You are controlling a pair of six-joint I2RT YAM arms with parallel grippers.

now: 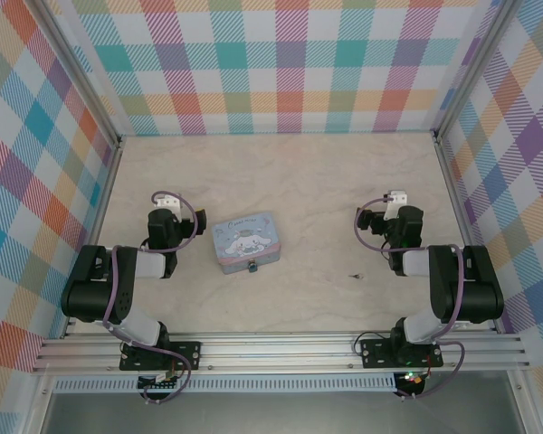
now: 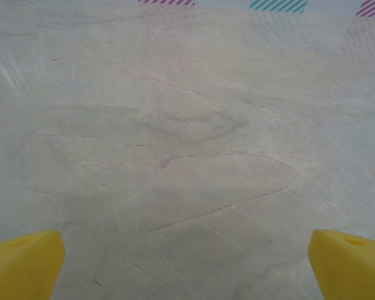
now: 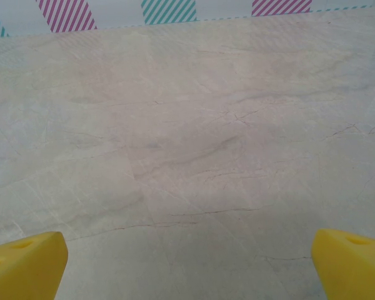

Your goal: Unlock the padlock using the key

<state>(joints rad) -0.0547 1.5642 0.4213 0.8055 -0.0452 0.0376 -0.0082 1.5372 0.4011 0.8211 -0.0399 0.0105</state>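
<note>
On the table, the job looks not yet begun. The padlock sits against the 6 o'clock edge of the tin. The key lies loose on bare table at about 4 o'clock from the tin, well apart from it. Neither is held.

Nothing of the task appears done, since the key is neither picked up nor in the lock. The padlock is too small in the overhead view to tell whether its shackle is shut. By this reading everything is left to do: take the key, steady the padlock, insert the key and turn it.

Both arms are folded low near their bases, with forearms pointing inward. The left hand shows yellow fingertips at the lower corners of its wrist view, wide apart with only table between them. From above it sits at 9 o'clock of the tin, near but apart. The right hand is spread just as wide and is empty. It sits at about 1 o'clock of the key, near but not touching.
</note>
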